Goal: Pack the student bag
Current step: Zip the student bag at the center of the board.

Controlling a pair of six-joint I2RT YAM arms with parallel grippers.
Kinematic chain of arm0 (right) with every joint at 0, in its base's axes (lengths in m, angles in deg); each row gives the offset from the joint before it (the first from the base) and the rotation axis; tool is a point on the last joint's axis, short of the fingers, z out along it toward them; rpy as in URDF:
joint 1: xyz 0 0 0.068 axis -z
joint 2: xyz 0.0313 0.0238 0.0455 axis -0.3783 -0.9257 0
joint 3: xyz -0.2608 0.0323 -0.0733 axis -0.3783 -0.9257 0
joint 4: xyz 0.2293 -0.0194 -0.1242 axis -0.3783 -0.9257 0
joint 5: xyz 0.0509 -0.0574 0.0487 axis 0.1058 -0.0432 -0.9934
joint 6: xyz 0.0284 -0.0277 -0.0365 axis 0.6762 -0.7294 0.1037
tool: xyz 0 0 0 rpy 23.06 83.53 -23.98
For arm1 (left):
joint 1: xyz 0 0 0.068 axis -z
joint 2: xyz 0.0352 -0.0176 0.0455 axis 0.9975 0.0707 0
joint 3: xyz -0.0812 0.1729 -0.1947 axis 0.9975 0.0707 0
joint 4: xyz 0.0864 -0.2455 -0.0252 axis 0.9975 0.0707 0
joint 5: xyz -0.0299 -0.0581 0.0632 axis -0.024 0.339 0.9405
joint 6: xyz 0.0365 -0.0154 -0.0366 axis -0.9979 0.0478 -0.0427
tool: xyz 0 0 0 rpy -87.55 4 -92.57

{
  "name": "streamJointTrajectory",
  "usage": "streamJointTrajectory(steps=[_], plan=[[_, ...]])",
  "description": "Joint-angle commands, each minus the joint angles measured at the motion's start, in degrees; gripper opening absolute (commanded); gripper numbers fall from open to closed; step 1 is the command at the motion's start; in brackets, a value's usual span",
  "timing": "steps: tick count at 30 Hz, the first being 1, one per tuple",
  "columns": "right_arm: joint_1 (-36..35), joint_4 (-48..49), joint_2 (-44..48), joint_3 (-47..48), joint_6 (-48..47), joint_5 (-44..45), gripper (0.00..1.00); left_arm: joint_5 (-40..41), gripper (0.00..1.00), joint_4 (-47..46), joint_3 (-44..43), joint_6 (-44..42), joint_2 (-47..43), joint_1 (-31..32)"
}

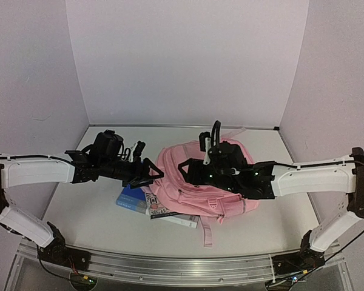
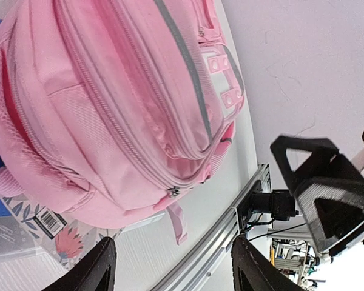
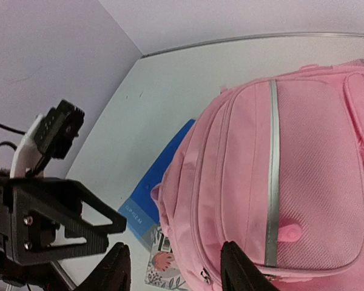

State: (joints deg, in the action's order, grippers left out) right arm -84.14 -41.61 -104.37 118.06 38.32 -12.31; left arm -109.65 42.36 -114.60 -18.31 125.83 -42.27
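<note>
The pink student bag [image 1: 194, 189] lies flat in the middle of the table, zipped shut; it also shows in the left wrist view [image 2: 109, 103] and the right wrist view [image 3: 279, 182]. My left gripper [image 1: 147, 173] hovers at the bag's left edge, open and empty [image 2: 173, 270]. My right gripper [image 1: 191, 170] hovers over the bag's upper left part, open and empty [image 3: 176, 270]. The two grippers face each other, a little apart. A zip pull [image 2: 173, 192] sits at the bag's lower edge.
A blue book [image 1: 130, 199] and a floral-covered book [image 1: 170, 215] lie partly under the bag's left front; both show in the right wrist view, blue [image 3: 161, 182] and floral [image 3: 164, 267]. A pink strap [image 1: 206, 233] trails toward the aluminium rail [image 1: 170, 264]. Walls enclose the table.
</note>
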Motion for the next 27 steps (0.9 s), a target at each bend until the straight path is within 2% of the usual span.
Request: streamJointTrajectory(steps=[1, 6, 11, 19, 27], plan=[[-2.7, -5.1, -3.5, -0.9, 7.6, -3.9, 0.45, 2.4, 0.66, -1.6, 0.9, 0.4, 0.2, -0.8], [-3.9, -5.1, -6.8, -0.5, 11.2, -3.7, 0.41, 2.6, 0.64, -5.4, 0.6, 1.1, 3.5, -1.7], [-4.0, -5.1, -8.1, -0.7, 13.0, -3.5, 0.36, 2.7, 0.62, -5.2, -0.3, 1.3, 6.5, -3.2], [-4.5, -5.6, -9.1, -1.2, 15.4, -2.6, 0.33, 2.1, 0.61, -4.9, -2.2, -0.2, 9.5, -4.5], [-4.8, -6.5, -9.6, -1.4, 17.1, 0.2, 0.30, 2.1, 0.56, -5.0, -4.1, -1.6, 12.3, -6.1]])
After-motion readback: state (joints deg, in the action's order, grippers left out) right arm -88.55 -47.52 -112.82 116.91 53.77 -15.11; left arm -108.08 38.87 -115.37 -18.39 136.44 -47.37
